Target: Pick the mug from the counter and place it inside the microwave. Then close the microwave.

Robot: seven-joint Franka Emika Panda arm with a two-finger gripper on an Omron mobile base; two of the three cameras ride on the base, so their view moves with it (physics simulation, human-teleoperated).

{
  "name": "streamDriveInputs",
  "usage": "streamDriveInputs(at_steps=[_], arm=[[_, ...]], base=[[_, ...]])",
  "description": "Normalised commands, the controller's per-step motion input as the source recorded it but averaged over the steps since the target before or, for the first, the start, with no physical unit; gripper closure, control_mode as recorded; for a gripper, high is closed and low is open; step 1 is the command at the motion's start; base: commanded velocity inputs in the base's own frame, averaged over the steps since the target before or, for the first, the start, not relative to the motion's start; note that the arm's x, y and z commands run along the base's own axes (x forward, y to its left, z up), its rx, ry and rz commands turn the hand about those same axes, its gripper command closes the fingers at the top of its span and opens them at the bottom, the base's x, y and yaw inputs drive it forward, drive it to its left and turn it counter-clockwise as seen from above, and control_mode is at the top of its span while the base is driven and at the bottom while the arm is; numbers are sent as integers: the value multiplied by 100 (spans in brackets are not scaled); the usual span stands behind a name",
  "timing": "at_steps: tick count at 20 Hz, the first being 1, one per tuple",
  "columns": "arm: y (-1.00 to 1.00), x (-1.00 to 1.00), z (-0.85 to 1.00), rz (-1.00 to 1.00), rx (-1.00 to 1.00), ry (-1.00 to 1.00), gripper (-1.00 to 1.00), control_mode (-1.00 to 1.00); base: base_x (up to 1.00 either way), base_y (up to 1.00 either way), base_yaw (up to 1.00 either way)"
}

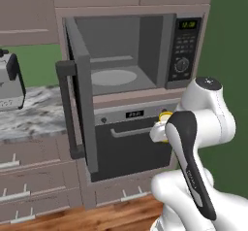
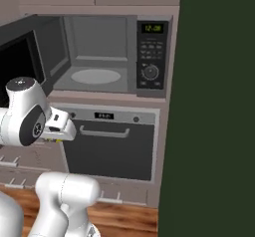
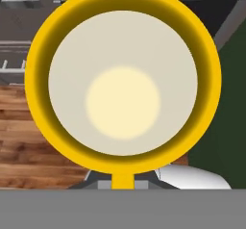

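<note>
Kitchen wall — microwave [image 1: 167, 50] door swung wide open, turntable bare. Pincer [image 1: 162, 128] clamped on mug [image 3: 122, 79] — held before oven [image 1: 128, 142], off counter [image 1: 29, 113].

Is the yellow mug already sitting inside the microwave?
No, the microwave holds just its bare turntable; the mug sits right before the hand camera.

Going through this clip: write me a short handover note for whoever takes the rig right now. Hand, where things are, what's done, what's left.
Hand: shut on the mug, carried in front of the oven, below the microwave.
Mug: off the counter, yellow rim facing the hand camera, pale inside.
Microwave: door swung wide open to the left, turntable bare.
Done: pick.
Left: lift the mug into the cavity, set it down, release, then close the door.
</note>
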Motion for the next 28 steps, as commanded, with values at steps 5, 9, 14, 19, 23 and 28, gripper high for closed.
streamDriveInputs(at_steps=[5, 9, 14, 19, 23, 28], arm=[[0, 0, 0, 0, 0, 0, 100, 100], [0, 0, 0, 0, 0, 0, 100, 100], [0, 0, 0, 0, 0, 0, 100, 100], [0, 0, 0, 0, 0, 0, 100, 100], [0, 0, 0, 0, 0, 0, 100, 100], [0, 0, 0, 0, 0, 0, 100, 100]], base=[[37, -2, 28], [32, -10, 6], [29, -28, -3], [19, -17, -7], [8, -3, -4], [0, 0, 0]])
